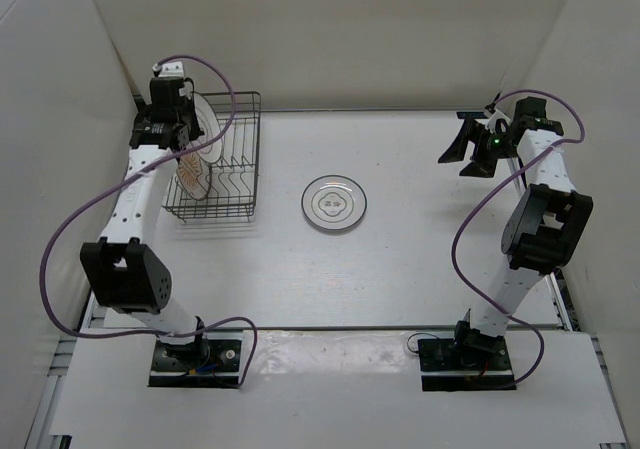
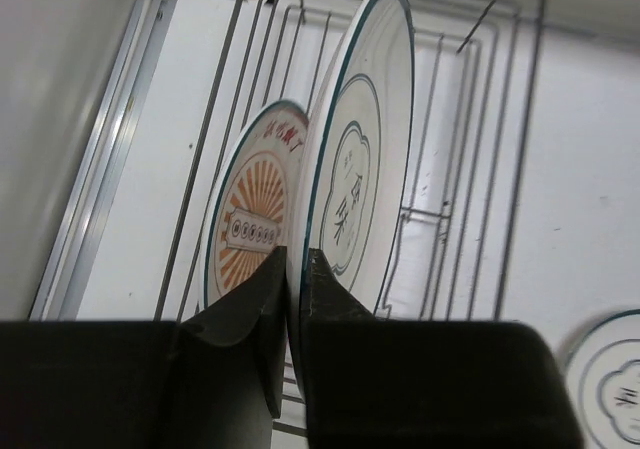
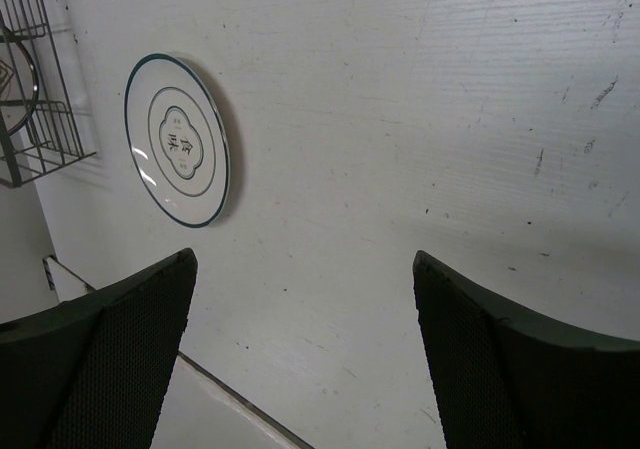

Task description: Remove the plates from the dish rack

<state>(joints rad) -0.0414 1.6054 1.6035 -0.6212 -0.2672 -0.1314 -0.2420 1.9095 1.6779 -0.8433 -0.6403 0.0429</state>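
The dark wire dish rack (image 1: 250,159) stands at the far left. A white plate with a dark rim (image 2: 365,159) stands on edge in it, and my left gripper (image 2: 295,269) is shut on its rim; from above the gripper (image 1: 185,134) is over the rack's back end. The orange-brown patterned plate (image 2: 250,219) stands upright just in front of it, also seen from above (image 1: 193,174). A second white plate (image 1: 334,203) lies flat on the table, right of the rack, and shows in the right wrist view (image 3: 178,139). My right gripper (image 1: 462,152) is open and empty, far right.
White walls close in the table on the left, back and right. The rack sits close to the left wall. The rack's corner (image 3: 30,119) shows at the left edge of the right wrist view. A purple cable loops over the left arm.
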